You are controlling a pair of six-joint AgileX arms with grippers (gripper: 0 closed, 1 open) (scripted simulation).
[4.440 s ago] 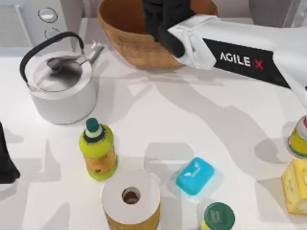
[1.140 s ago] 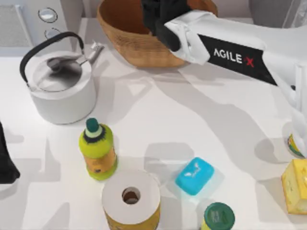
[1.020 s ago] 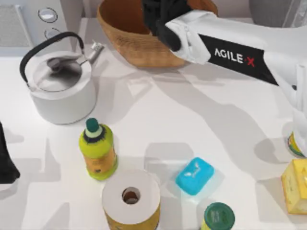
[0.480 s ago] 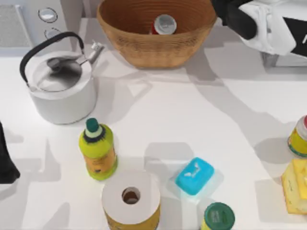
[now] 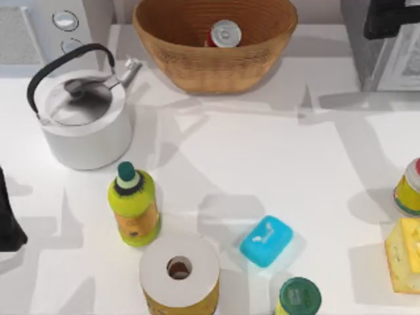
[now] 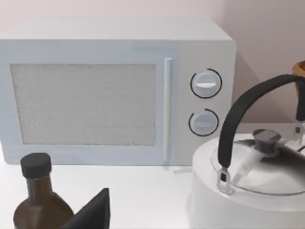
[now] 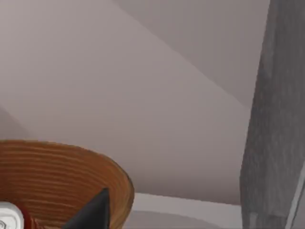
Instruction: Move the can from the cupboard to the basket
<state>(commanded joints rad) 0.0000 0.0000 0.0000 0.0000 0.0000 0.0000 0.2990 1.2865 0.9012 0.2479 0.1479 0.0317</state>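
Observation:
The red can with its silver top stands inside the tan wicker basket at the table's back middle; its edge also shows in the right wrist view, can within the basket. Nothing touches it. My right gripper is at the back right, over the grey cupboard, well apart from the basket, open and empty, with one dark fingertip showing. My left gripper stays parked at the left edge, open, its fingertip low in its wrist view.
A white kettle and a microwave stand back left. A green bottle, a paper roll, a blue soap and a green-lidded jar crowd the front. A yellow tin and a yellow box sit right.
My right arm has pulled back from over the basket to the back right by the cupboard. The can it carried now stands free in the basket.

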